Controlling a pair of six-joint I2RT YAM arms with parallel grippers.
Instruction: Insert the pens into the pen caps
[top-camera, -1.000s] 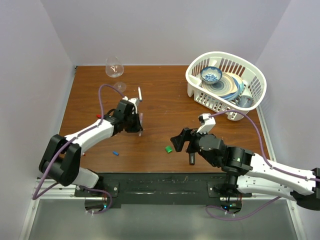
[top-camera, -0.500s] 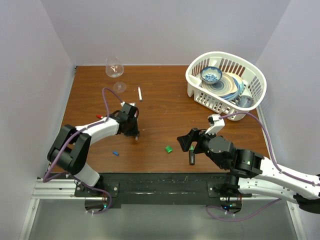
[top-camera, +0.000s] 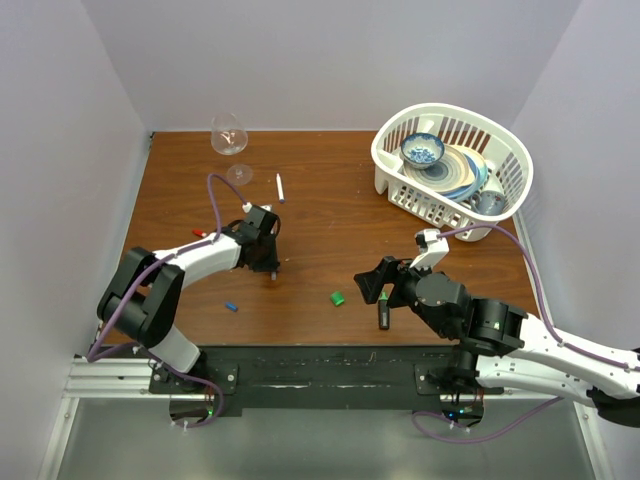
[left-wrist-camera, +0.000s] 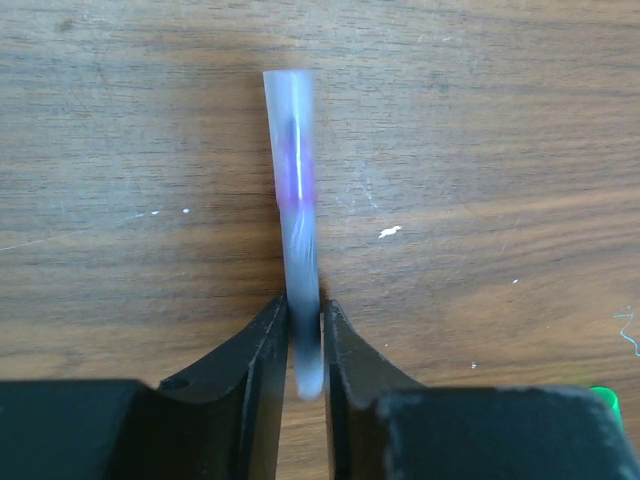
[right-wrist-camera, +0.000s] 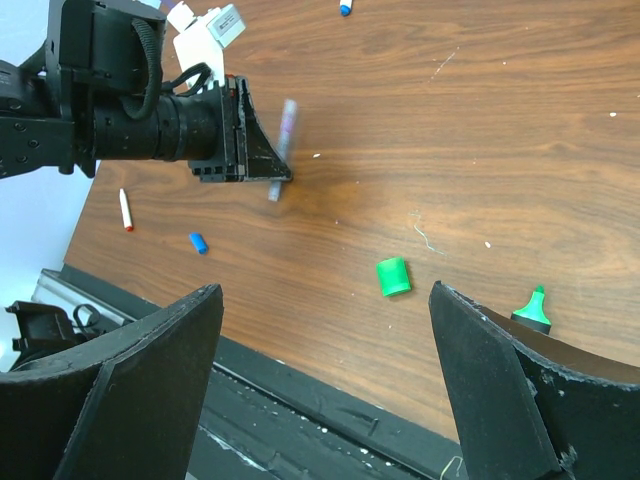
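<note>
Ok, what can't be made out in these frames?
Purple pen: left wrist view, lower end blurred and pinched inside the left end effector; top view, mostly hidden under it.
Marker: right wrist view, only the green tip shows behind a finger of the right end effector.
White pen: right wrist view, cut off by the top edge.
Blue cap: top view, too small to see its open end.

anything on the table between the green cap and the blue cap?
No, bare wood between green cap and blue cap; right wrist view shows it best. The left gripper with its pen sits beyond that line.
</note>
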